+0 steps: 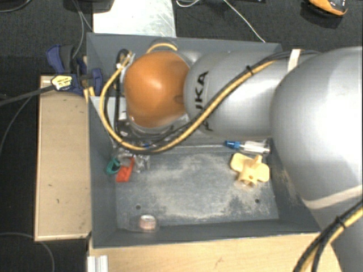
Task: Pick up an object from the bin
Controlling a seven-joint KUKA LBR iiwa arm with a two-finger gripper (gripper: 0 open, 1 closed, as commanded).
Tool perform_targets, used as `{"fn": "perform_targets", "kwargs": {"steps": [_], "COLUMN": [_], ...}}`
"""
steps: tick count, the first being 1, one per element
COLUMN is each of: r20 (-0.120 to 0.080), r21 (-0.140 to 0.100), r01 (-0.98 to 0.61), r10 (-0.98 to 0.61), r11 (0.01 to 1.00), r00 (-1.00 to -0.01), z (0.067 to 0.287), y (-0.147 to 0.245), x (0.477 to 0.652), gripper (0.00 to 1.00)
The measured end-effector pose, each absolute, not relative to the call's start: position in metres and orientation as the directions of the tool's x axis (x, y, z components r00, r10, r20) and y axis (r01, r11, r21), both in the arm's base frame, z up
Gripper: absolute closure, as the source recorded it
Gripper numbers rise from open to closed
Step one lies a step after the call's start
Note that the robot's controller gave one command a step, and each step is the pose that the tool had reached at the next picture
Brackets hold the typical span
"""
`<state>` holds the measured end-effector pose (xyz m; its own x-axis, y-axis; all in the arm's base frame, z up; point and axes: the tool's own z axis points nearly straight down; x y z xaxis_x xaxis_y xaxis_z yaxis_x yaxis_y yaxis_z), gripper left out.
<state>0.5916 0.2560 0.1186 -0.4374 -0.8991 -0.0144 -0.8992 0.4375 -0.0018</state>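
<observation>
Camera view: the arm [238,106] came in from the right and lay across the back half of the bin [193,188]. Its orange cover [154,89] sat over the wrist, with a yellow cable [170,143] looped round below it. And the jaws were down low at the left end of the floor, tucked under that cover. Whether they were apart or together, I couldn't tell. Right beside them on their left lay a red piece [123,173], and touching it on its far side was a green piece [113,166]. Nothing could be seen gripped. Well apart, at the right, a yellow piece [249,170] lay flat, with a blue-tipped pen [247,146] just behind it. Near the front left corner sat a small pale disc [147,222], alone.
</observation>
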Motion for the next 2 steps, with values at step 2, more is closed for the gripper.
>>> {"fn": "perform_targets", "kwargs": {"steps": [2], "r20": [-0.023], "r21": [-0.005], "r01": [-0.895], "r10": [-0.894], "r11": [0.447], "r00": [-0.447], "z": [0.157], "y": [0.257], "x": [0.593], "gripper": [1.0]}}
